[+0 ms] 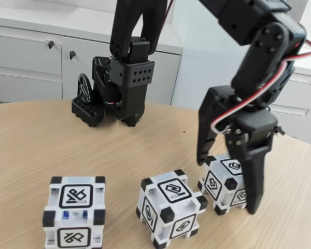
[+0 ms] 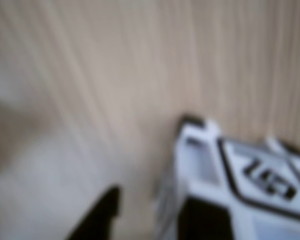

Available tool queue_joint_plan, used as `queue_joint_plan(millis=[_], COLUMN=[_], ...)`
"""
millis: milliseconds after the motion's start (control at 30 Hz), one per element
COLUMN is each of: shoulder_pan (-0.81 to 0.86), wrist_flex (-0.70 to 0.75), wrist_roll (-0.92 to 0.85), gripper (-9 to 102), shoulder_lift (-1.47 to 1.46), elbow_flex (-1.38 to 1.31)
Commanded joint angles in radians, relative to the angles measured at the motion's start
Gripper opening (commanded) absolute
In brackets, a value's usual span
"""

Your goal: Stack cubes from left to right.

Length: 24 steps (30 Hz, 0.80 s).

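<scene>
In the fixed view three cubes sit in a loose row on a round wooden table (image 1: 52,145). The left cube (image 1: 74,211) stands near the bottom edge, square to the camera, with a small blue patch on its front face. The middle cube (image 1: 172,207) is turned so one corner points toward the camera. The right cube (image 1: 223,184) sits just beside the middle one, a little farther back, and is also turned.

The gripper (image 1: 227,184) is down over the right cube with its fingers spread apart. One finger (image 1: 206,135) hangs at the cube's left side, its tip near the cube's upper left corner. The other finger (image 1: 255,179) reaches down in front of the cube's right side, its tip close to the table. Whether either finger touches the cube I cannot tell; the cube rests on the table.

Behind, the arm's base (image 1: 122,85) stands at the far table edge, before white cabinets (image 1: 26,57).

The wrist view is blurred: the right cube (image 2: 240,185) lies at lower right on the wood grain, and a dark finger tip (image 2: 100,215) shows at the bottom, apart from the cube
</scene>
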Motion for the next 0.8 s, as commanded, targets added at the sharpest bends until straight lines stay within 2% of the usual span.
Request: queue_joint_plan(millis=[0,767], shoulder_pan=[-0.014,-0.014], wrist_flex=[-0.006,0.006], wrist_roll=[0.017,0.178], gripper=[41,22], shoulder_lift=[0.018,0.020], elbow_flex=[-0.043,-0.043])
